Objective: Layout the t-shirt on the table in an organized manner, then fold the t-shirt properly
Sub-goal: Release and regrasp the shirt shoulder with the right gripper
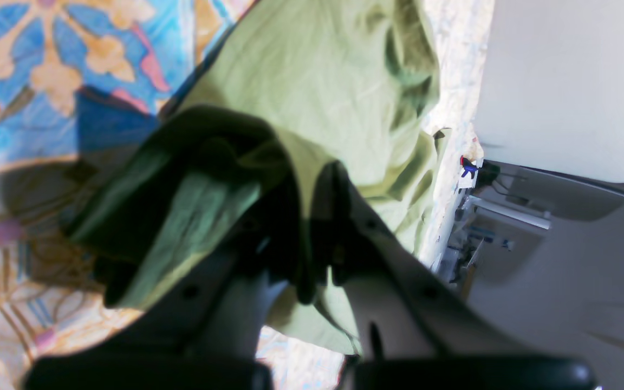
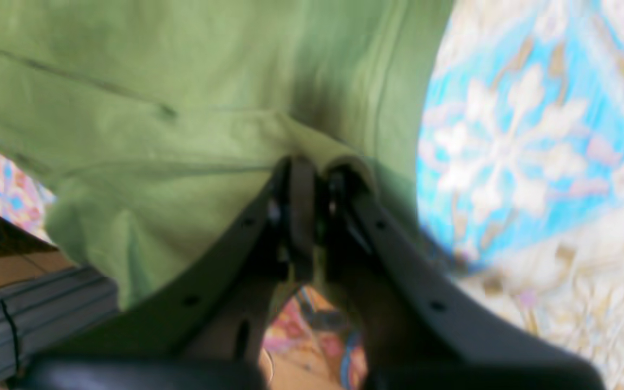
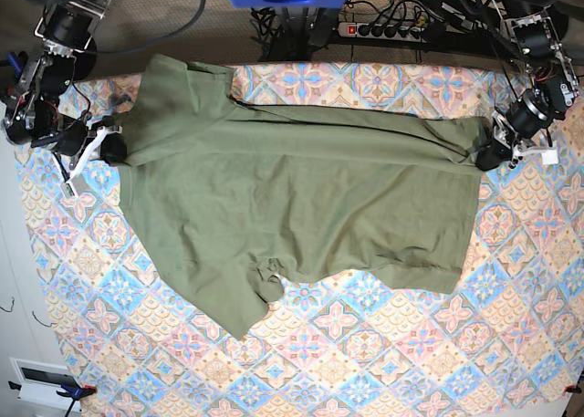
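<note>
The t-shirt [image 3: 301, 198] lies spread across the far half of the table [image 3: 383, 353], its olive-green cloth wrinkled and one lower corner folded over on itself near the middle. The left gripper [image 3: 486, 152], at the base view's right, has its jaws together on the shirt's edge there; in its wrist view the left gripper [image 1: 312, 216] pinches a raised fold of green cloth [image 1: 312, 81] above the patterned table cover [image 1: 46, 65]. The right gripper [image 3: 111, 147], at the base view's left, is likewise clamped on the opposite edge, and its wrist view shows the right gripper [image 2: 314, 189] with fingers pressed together on a fold of shirt [image 2: 182, 108]. The shirt bears no print; no writing can be read anywhere, though both wrist views are blurred.
</note>
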Tool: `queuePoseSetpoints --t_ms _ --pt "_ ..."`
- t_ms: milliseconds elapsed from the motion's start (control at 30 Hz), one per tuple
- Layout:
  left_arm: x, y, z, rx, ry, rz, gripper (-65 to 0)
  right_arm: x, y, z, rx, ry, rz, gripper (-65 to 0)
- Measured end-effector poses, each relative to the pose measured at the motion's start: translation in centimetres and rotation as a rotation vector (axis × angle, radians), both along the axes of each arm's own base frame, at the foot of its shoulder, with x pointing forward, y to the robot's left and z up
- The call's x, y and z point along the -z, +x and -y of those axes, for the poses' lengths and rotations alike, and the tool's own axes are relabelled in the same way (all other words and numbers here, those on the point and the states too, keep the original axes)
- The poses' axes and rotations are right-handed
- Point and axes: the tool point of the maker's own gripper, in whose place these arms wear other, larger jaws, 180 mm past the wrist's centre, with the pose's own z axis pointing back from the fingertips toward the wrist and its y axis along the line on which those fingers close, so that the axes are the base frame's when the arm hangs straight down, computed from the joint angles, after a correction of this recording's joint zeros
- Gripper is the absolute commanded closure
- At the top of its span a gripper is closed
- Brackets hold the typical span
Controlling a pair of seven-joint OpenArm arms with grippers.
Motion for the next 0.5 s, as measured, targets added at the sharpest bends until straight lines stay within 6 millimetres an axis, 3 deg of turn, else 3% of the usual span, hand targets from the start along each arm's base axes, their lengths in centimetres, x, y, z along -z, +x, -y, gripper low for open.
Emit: queuePoseSetpoints --t_ms 133,400,500 --pt "0.4 0.1 -0.4 0.011 0.052 -0.019 0.0 0.0 0.0 0.0 0.001 -0.001 0.001 -0.4" --pt "2.7 -2.0 -1.6 0.094 0.212 -0.165 -0.4 1.3 -0.5 0.1 0.030 0.036 -0.033 -0.7" --pt "2.9 -2.8 -1.9 0.138 0.234 -0.213 -9.5 1.6 -0.7 0.2 0.037 0.041 -0.039 -0.8"
